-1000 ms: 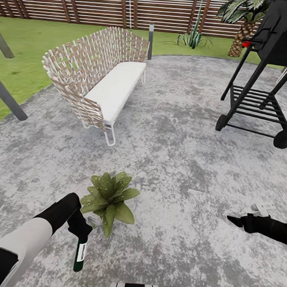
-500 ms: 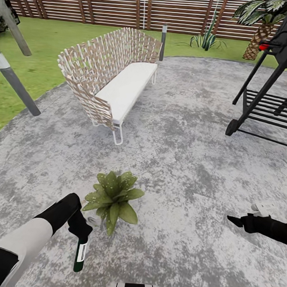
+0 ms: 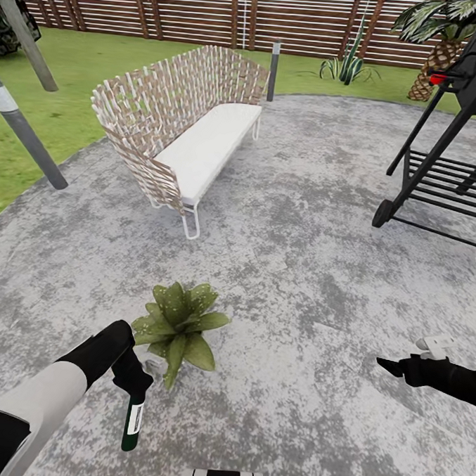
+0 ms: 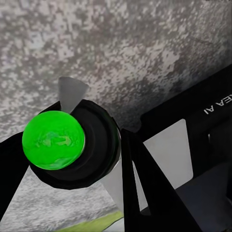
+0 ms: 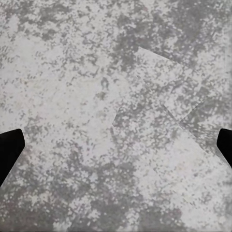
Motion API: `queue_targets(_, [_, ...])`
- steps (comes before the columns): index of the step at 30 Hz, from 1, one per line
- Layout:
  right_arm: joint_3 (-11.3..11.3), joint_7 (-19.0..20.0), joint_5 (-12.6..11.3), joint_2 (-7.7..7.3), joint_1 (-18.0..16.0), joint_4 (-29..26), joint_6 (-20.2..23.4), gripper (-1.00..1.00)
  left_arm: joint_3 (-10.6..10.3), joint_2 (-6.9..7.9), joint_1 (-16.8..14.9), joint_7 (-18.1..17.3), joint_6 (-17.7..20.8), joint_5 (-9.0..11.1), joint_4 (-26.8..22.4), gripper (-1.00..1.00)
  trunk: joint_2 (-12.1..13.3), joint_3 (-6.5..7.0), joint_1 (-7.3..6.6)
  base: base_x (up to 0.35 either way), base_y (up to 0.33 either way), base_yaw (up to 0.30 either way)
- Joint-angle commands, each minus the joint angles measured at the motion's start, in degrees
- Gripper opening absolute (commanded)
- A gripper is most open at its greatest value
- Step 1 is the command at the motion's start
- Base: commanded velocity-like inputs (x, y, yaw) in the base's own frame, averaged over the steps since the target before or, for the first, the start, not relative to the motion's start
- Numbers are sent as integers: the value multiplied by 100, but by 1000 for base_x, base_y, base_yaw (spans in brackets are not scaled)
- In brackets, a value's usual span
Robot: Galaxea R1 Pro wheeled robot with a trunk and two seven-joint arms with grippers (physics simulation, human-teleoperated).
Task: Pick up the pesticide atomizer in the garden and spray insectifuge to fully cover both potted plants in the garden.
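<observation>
The left gripper (image 3: 132,379) has its black jaws clamped on the black neck of the slender dark green pesticide atomizer with a white label (image 3: 134,420), which hangs bottom-down just beside the potted plant, a low rosette of broad pointed speckled green leaves (image 3: 177,324); its pot is hardly visible. In the left wrist view the atomizer (image 4: 72,145) shows end-on as a glossy bright green dome in a round black collar. The right gripper (image 3: 389,365) hovers well apart to the right, jaws spread wide, only dark tips showing at the right wrist view's edges. Below lies mottled grey round paving (image 3: 299,270). Farther off stand a woven wicker bench with a white cushion (image 3: 181,129), a black metal grill cart (image 3: 448,138) cut off at the frame's edge, and a brown slatted wooden fence (image 3: 209,11).
</observation>
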Motion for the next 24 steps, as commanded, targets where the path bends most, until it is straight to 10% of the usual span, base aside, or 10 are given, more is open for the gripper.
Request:
queue_targets(1, [-4, 49, 41, 0, -6, -6, 44, 100, -13, 3, -1, -58, 28, -50, -12, -100, -2, -4, -1, 0, -9, 1])
queue_targets(24, [-4, 46, 41, 0, -6, -5, 42, 100, 5, 3, 0, -58, 28, -50, -12, -100, -2, 49, -1, 0, -62, 120])
